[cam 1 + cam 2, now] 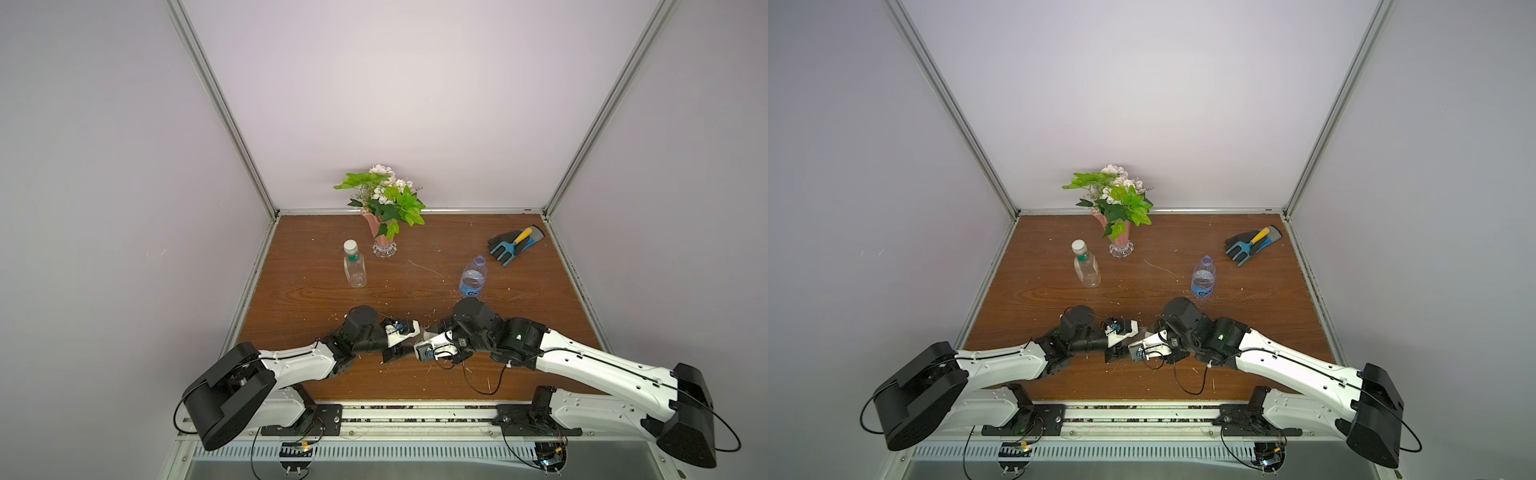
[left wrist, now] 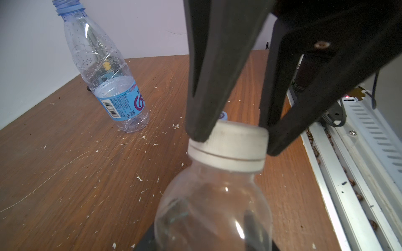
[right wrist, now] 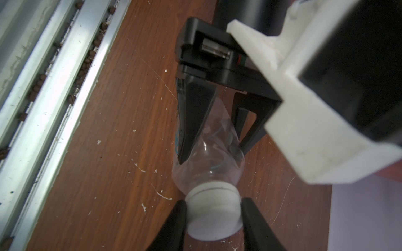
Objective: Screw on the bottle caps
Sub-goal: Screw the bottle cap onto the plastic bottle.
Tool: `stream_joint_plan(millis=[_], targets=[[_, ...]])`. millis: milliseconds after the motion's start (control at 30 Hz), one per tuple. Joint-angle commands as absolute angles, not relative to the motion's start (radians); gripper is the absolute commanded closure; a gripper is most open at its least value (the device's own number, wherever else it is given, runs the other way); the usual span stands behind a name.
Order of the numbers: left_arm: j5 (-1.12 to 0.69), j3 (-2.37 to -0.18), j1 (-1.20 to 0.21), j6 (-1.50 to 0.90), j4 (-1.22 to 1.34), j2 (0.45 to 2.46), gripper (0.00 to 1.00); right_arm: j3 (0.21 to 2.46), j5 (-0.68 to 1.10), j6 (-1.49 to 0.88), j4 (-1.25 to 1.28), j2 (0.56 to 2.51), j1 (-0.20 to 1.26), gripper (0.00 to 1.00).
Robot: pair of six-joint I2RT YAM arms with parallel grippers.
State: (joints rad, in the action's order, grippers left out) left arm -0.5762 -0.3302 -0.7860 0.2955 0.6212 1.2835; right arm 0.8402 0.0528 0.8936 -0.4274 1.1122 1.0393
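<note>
Between pale walls (image 1: 415,104), over scratched wood (image 1: 415,286), left hand (image 3: 217,141) clamps a clear bottle (image 2: 213,206), right hand (image 2: 236,141) pinches its cap (image 3: 212,208).

Both top views are bright and evenly lit, and the shadows on the brown wooden table (image 1: 415,286) are faint; the grey metal frame posts (image 1: 220,104) lean outward toward the upper corners. In the left wrist view the clear round plastic bottle (image 2: 213,206) looks soft, with white glints. In the right wrist view the white plastic block (image 3: 315,134) is blurred and the silver rails (image 3: 58,97) glare.
</note>
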Motion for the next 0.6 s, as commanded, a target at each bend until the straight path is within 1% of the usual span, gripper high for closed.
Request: stream_joint_plan(millis=[0,133,300,433,567], targets=[[-0.553,-0.331,-0.789,0.273,0.615,1.270,0.84,0.889,0.080,0.666,-0.522,1.161,1.045,1.00],[-0.532,-0.327,-0.789,0.273,0.617,1.252,0.84,0.962,0.166,0.425,-0.561,1.203,1.045,1.00],[-0.508,-0.296,-0.788,0.274,0.644,1.214,0.84,0.993,0.247,0.214,-0.586,1.247,1.043,1.00],[-0.496,-0.278,-0.789,0.275,0.645,1.179,0.84,0.974,0.267,0.172,-0.588,1.262,1.044,1.00],[-0.489,-0.264,-0.788,0.281,0.648,1.150,0.84,0.983,0.241,0.214,-0.597,1.255,1.045,1.00]])
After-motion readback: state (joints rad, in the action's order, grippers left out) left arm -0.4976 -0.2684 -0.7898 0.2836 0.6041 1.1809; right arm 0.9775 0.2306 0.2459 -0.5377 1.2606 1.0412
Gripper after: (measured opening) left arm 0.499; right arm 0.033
